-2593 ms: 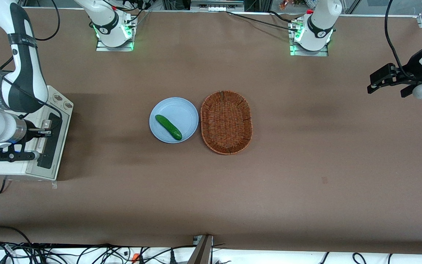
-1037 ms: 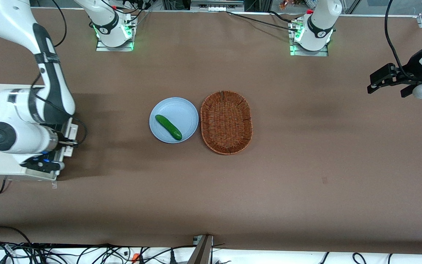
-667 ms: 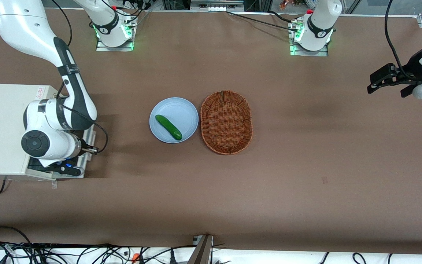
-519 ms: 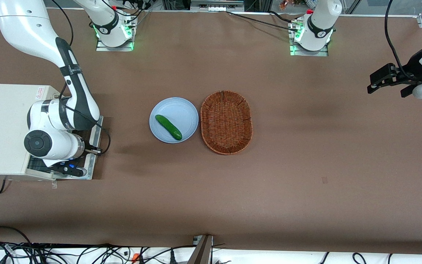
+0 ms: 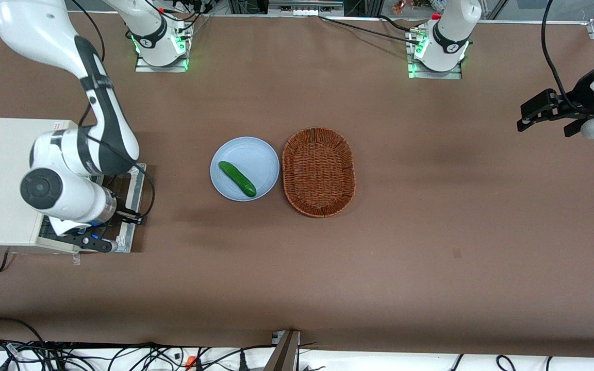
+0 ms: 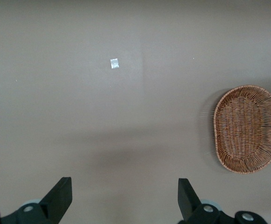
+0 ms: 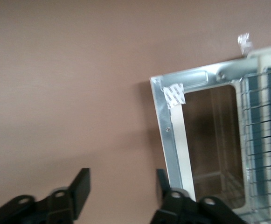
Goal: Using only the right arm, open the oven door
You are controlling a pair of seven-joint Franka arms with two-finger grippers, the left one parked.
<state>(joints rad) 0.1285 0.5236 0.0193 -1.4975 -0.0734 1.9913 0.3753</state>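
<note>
The right arm [image 5: 65,190] hides much of the toaster oven [image 5: 3,180] at the working arm's end of the table. The oven door [image 5: 133,206] lies folded down flat, its free edge toward the plate [image 5: 256,154] and wicker basket [image 5: 318,171]. The gripper [image 7: 121,191] hovers spread above that edge, gripping nothing.

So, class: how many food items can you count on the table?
1: a cucumber on the blue plate, beside the wicker basket. The right arm's tool hangs open above the lowered oven door; the oven interior is mostly hidden.
</note>
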